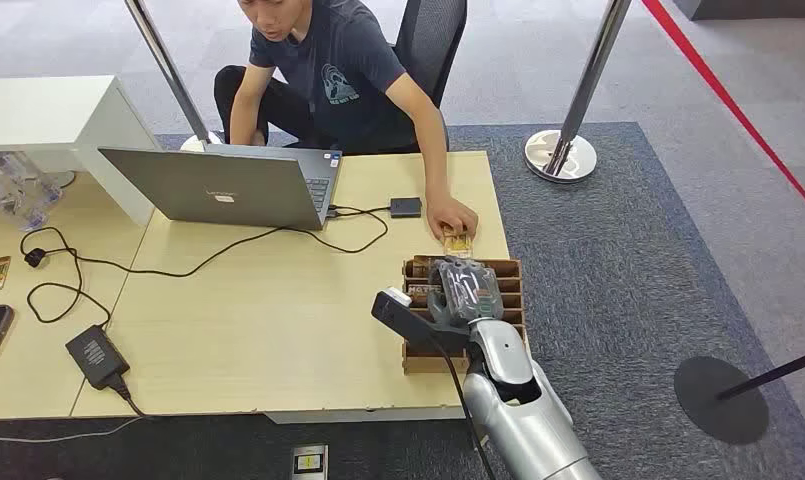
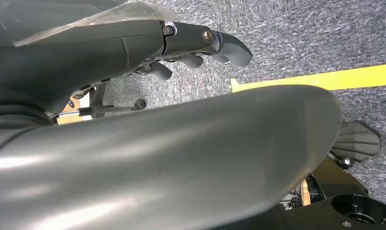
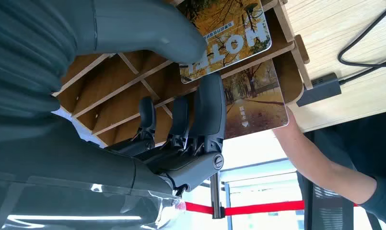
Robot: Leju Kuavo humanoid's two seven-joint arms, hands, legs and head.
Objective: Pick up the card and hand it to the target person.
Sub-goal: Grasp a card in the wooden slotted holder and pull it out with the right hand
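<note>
The card (image 3: 229, 40), printed with an autumn street and "HOTEL", stands in the far slots of the wooden card rack (image 1: 514, 300) at the desk's (image 1: 278, 320) right edge; a second card (image 3: 255, 103) lies just beyond the rack under a person's hand (image 1: 452, 217). It looks thin, stiff, light and glossy, so likely slippery; pinching both faces near a free edge should hold best. The right hand (image 1: 463, 290) hovers over the rack, palm down, thumb (image 3: 147, 28) pressed on the card's face and a finger (image 3: 209, 108) at its edge, though I cannot tell whether it truly grips. The left hand (image 2: 181, 45) hangs by the robot's side, fingers loosely curled, holding nothing.
</note>
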